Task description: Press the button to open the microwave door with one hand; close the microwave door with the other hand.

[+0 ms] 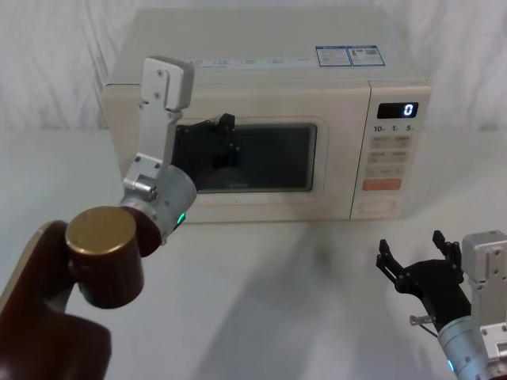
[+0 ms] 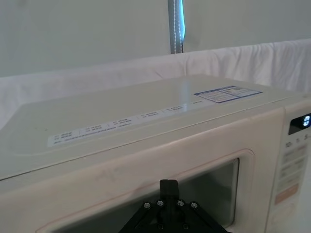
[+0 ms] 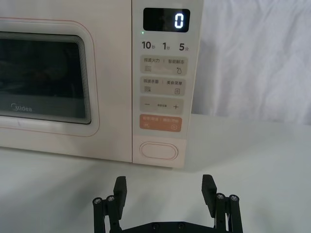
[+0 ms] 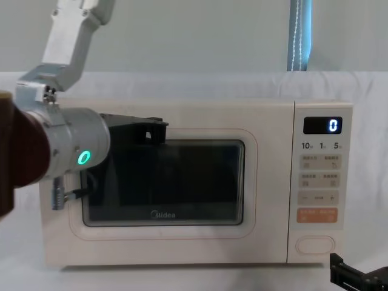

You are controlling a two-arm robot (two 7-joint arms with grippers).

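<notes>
1. Head view: the left gripper [image 1: 222, 131] sits against the shut microwave door [image 1: 261, 158] — whether its fingers are spread I cannot tell.
2. The right gripper [image 3: 165, 190] has its fingers spread, low before the button [image 3: 159, 151]; it should advance squarely.
3. The button is a blank cream pill — lowest on the panel.

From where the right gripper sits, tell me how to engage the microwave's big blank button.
The button is a flat pill, flush at the foot of the control panel below the orange key: nothing to pinch. Probably best to push its centre straight from the front with the right gripper, open now and low before it.
</notes>
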